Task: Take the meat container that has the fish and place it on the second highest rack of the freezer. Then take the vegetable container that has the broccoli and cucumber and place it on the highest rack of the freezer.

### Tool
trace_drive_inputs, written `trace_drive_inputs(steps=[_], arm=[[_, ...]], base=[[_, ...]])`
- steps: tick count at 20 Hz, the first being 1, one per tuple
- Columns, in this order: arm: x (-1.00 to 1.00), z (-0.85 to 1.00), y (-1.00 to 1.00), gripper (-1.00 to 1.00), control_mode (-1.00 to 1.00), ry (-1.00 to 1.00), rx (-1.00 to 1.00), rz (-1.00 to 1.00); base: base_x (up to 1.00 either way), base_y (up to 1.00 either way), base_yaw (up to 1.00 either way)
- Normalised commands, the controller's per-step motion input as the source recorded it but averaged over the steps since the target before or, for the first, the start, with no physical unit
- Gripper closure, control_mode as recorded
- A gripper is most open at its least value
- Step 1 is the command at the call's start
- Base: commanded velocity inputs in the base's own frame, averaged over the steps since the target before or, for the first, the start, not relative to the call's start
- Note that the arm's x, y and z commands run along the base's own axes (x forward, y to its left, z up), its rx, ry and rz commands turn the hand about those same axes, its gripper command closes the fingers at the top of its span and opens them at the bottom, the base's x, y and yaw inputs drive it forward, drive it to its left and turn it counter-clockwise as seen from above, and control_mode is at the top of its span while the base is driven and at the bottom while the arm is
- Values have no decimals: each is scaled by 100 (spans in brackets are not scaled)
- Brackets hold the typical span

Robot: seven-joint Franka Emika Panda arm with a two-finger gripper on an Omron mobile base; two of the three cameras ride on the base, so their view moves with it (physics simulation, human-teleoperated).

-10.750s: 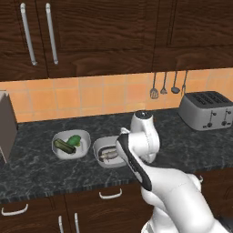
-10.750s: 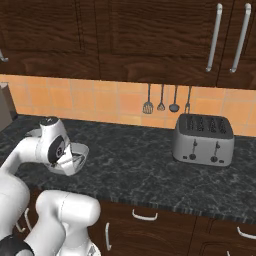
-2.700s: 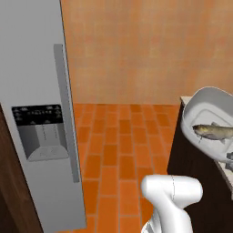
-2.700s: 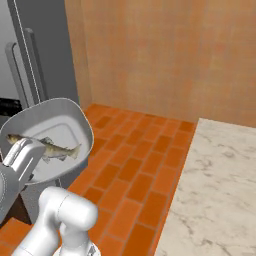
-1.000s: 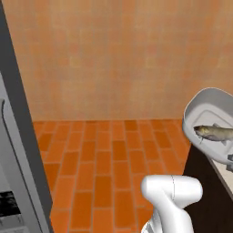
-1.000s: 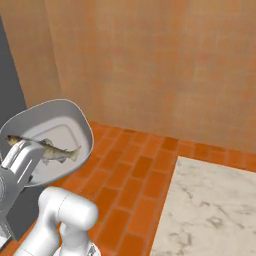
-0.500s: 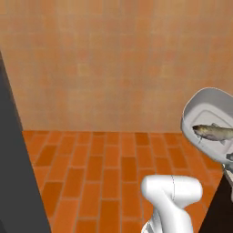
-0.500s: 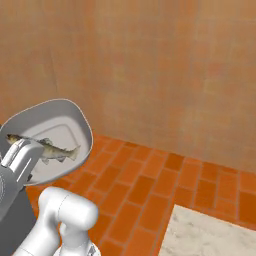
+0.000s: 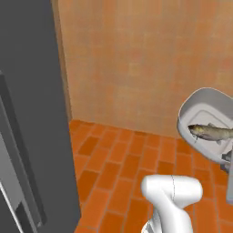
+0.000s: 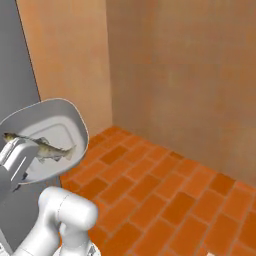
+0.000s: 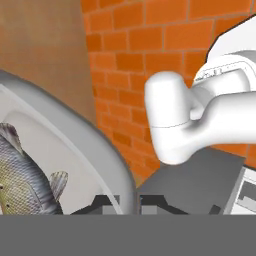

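Note:
The meat container (image 9: 205, 119), a light-grey rounded-square bowl, hangs tilted in the air with the fish (image 9: 212, 133) lying across it. My gripper (image 9: 226, 160) is shut on its lower rim at the right edge of the left base view. The right base view shows the same meat container (image 10: 55, 125) and fish (image 10: 41, 145) at the left, with my gripper (image 10: 19, 169) under them. In the hand view my gripper (image 11: 125, 202) clamps the container's rim (image 11: 80, 132) beside the fish (image 11: 20, 180). The grey freezer (image 9: 32, 113) stands at the left.
An orange brick floor (image 9: 123, 164) runs to a tan wall (image 9: 136, 63) ahead. The freezer's grey side (image 10: 17, 70) also rises behind the container in the right base view. My own white arm link (image 9: 172, 191) sits low in front.
The whole picture has shifted, so the base has turned: the grey freezer now covers more of the left, and the pale counter corner has left the right base view. The container stays gripped.

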Motion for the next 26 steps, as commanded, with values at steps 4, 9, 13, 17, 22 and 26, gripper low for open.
trace_drive_inputs(steps=[4, 9, 13, 17, 22, 26], arm=[[0, 0, 0, 100, 100, 0, 0, 0], [0, 0, 0, 100, 100, 0, 0, 0], [0, 0, 0, 100, 100, 0, 0, 0], [0, 0, 0, 100, 100, 0, 0, 0], [0, 0, 0, 100, 100, 0, 0, 0], [0, 0, 0, 100, 100, 0, 0, 0]], base=[[-35, 0, 72], [-31, -23, 70], [-9, -80, 63], [27, -70, 57], [100, -65, 21], [16, -82, 39]])
